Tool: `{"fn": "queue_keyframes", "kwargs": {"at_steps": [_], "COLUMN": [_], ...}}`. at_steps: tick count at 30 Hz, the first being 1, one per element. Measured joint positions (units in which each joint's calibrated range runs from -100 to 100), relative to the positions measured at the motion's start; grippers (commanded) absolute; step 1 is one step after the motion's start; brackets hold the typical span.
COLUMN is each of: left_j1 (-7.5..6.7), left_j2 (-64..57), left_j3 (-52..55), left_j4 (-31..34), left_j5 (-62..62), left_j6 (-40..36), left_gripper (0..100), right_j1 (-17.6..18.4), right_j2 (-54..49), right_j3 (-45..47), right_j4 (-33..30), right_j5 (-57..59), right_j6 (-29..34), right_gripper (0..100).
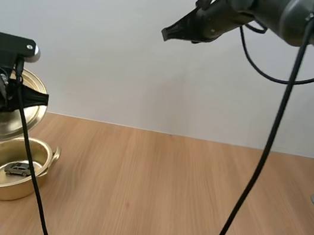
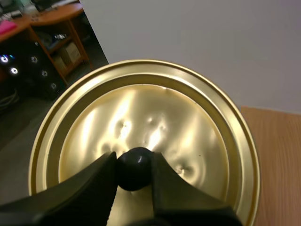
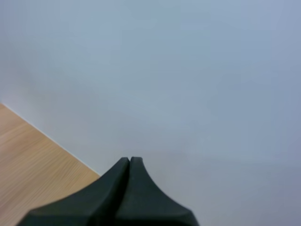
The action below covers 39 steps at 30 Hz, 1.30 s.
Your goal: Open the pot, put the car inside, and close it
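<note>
We have the car (image 1: 18,169) lying on the bottom of the open pot (image 1: 15,190), which sits on the table (image 1: 163,191) at our left side. Our left claw (image 2: 134,162) is closed on the black knob (image 2: 134,172) of the lid (image 2: 155,113), a finger on either side of it. The lid hangs tilted, above and just behind the pot, its gold top turned toward the wrist camera. Our right claw (image 1: 166,33) is lifted high over the middle of the table, fingers pressed together on nothing.

We judge the opening and the loading done, so closing is the step in hand. The next move calls for us to level the lid and bring it forward until its rim is centred over the pot's rim. Then we lower it straight down, and let go of the knob only once it sits flat all round. The car lies well below the rim, so we do not expect it to foul the lid.

As for edges, the left wrist view shows the table's edge running behind the lid. We reckon part of the lid hangs out past the table — a slip there could send it off. The pot's side handle (image 1: 55,153) points toward the table's middle, where the wood is bare. The right arm is well apart, so the path down looks open.
</note>
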Motion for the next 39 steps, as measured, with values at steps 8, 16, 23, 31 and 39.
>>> {"fn": "queue_keyframes", "kwargs": {"at_steps": [8, 16, 23, 31, 39], "left_j1": [0.0, 0.0, 0.0, 0.0, 0.0], "left_j2": [13.55, 18.56, 23.61, 27.89, 28.45], "left_j3": [-0.12, -0.12, -0.53, -0.53, -0.53], "left_j4": [0.0, -0.26, -0.51, -1.01, -7.05], "left_j5": [1.84, 3.86, 2.38, 2.69, 3.03], "left_j6": [2.88, 5.71, 7.57, 8.03, 12.84], "left_gripper": [0, 0, 0, 0, 0], "right_j1": [0.0, 0.0, 0.0, 0.0, 0.0], "right_j2": [-7.3, -8.38, -8.61, -9.18, -9.18], "right_j3": [0.29, 0.43, 0.43, 0.43, 0.43], "right_j4": [-1.02, -1.47, -1.79, -2.88, -2.88], "right_j5": [1.73, 3.98, 7.0, 7.0, 7.0], "right_j6": [0.0, 0.0, 0.0, 0.0, 0.0], "right_gripper": [0, 0, 0, 0, 0]}}
